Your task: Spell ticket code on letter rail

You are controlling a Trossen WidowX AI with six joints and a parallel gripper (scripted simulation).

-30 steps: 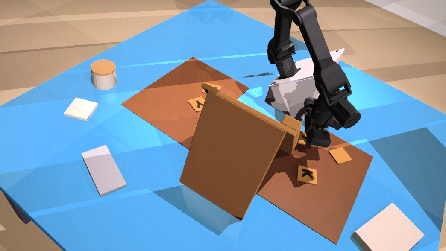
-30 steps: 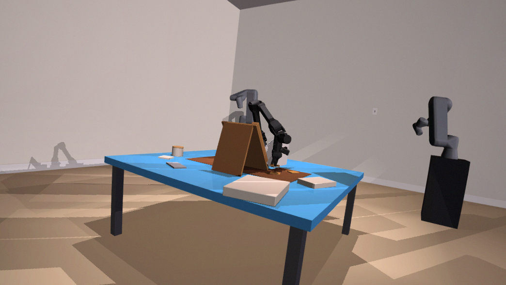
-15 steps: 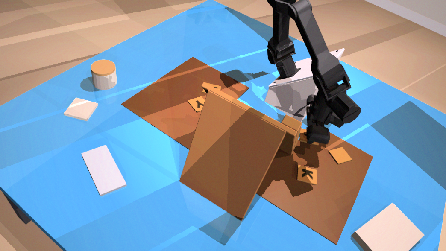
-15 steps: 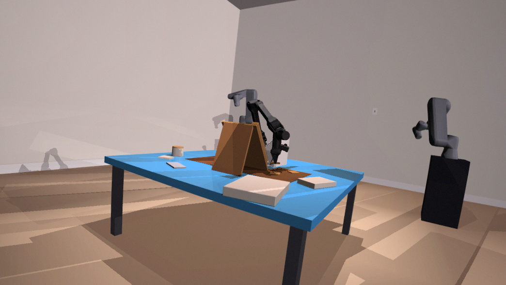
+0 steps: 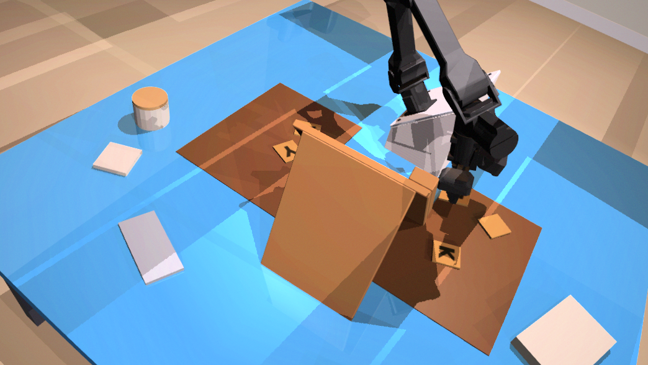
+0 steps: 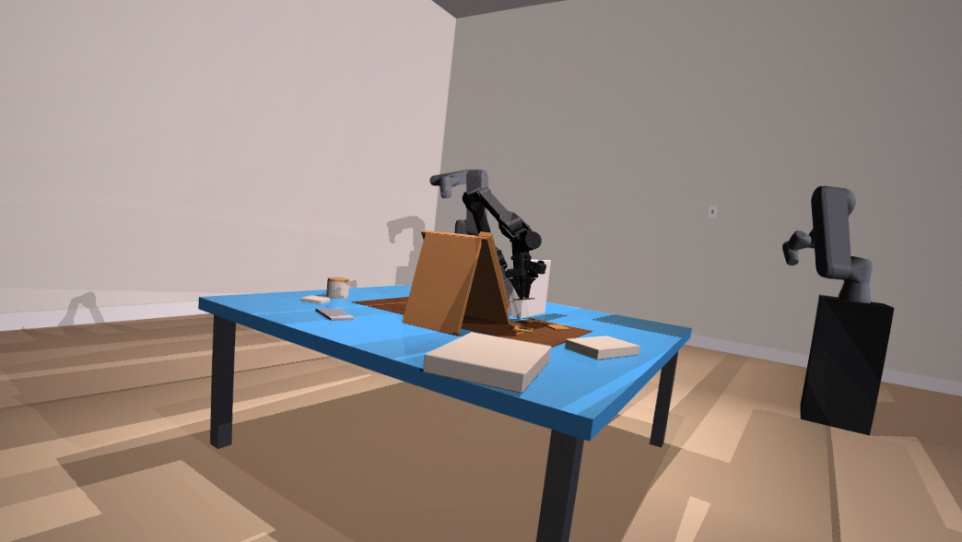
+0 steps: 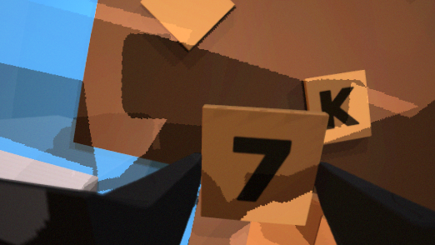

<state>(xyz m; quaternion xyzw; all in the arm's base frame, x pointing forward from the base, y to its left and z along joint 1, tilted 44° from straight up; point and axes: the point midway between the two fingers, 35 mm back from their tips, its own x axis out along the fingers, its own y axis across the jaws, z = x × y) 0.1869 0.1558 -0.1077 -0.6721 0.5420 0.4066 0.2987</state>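
My gripper (image 5: 454, 198) (image 6: 524, 294) (image 7: 257, 166) is shut on the tile marked 7 (image 7: 225, 179), holding it by its side edges, above the brown mat (image 5: 490, 294) (image 7: 271, 29). A K tile (image 5: 446, 254) (image 7: 360, 112) lies on the mat, partly behind the held tile in the wrist view. A tile with no mark visible (image 5: 495, 225) (image 7: 189, 21) lies near it. A Y tile (image 5: 284, 151) and another tile (image 5: 313, 125) lie beyond the board's far end, partly hidden. The tent-shaped board (image 5: 335, 217) (image 6: 440, 282) shows its back; its rail is hidden. No ticket print is readable.
A white panel (image 5: 421, 140) stands behind the gripper. A lidded jar (image 5: 151, 113) (image 6: 337, 288), a small pale slab (image 5: 117, 158) and a grey slab (image 5: 151, 247) (image 6: 334, 313) lie left. Pale blocks (image 5: 567, 331) (image 6: 487, 359) (image 6: 601, 347) lie near the edges.
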